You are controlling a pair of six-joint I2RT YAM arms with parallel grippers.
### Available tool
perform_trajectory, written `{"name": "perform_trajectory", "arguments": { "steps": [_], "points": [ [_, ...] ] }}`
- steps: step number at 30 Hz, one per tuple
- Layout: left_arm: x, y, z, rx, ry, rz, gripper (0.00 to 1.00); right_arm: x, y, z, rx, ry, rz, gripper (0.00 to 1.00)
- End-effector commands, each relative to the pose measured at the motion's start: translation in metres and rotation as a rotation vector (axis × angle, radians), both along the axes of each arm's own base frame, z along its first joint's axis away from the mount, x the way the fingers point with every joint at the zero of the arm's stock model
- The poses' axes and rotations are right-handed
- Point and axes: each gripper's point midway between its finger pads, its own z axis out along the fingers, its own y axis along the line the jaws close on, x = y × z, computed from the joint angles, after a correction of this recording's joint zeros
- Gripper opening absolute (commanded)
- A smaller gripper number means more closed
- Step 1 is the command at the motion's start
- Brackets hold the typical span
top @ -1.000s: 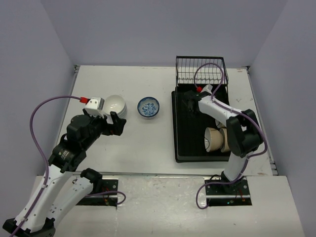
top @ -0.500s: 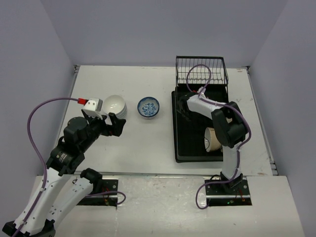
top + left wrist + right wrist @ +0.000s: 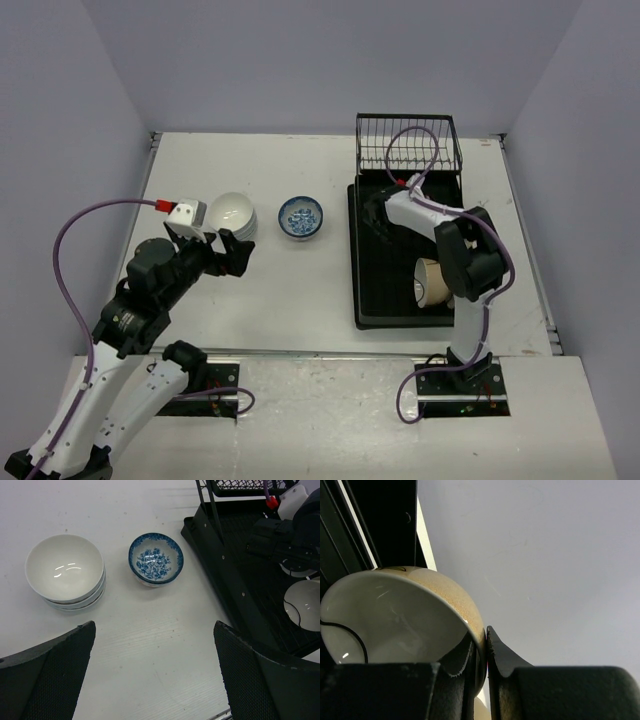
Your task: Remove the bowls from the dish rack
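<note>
- Tan bowl (image 3: 395, 615): glazed pale inside and speckled beige outside. It is caught by its rim and tipped on edge, with its mouth turned to the side rather than upward. In the right wrist view its body lies up and to the left of the fingers.
- Right gripper (image 3: 486, 650): closed on that rim, with one finger against the inner wall and the other against the outer wall. The grip is a thin pinch at the lip, so the bowl hangs off to one side of the jaws, not centred between them.
- Dish rack (image 3: 365, 290): the black tray in which this grip takes place. In the top view the right gripper sits over the far half of the tray, just in front of the wire basket (image 3: 407, 140), and largely hides the held bowl. More tan bowls (image 3: 435, 283) lie on their sides in the near half.
- Governing relation, judged: the set-down area lies to the robot's left of the tray, so the held bowl must rise above the raised rim before crossing.
- Blue-and-white bowl (image 3: 156, 559) and stack of white bowls (image 3: 65, 570): upright on the table, apart from each other, left of the rack.
- Left gripper (image 3: 154, 627): jaws spread wide and holding nothing. It hovers near the white stack and is well apart from the rack, so the right arm is the nearer one.
</note>
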Motion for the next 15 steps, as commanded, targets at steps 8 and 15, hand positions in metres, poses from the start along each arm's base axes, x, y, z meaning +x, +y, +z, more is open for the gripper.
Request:
{"name": "perform_trajectory", "arguments": {
  "steps": [8,15],
  "points": [
    [0.002,-0.002,0.005,0.002,-0.033,-0.017,1.0,-0.003,-0.012,0.057,-0.056,-0.188,0.046,0.0],
    [0.003,-0.002,0.004,0.004,-0.032,-0.017,1.0,-0.007,-0.015,0.07,-0.043,-0.22,0.045,0.0]
  ]
}}
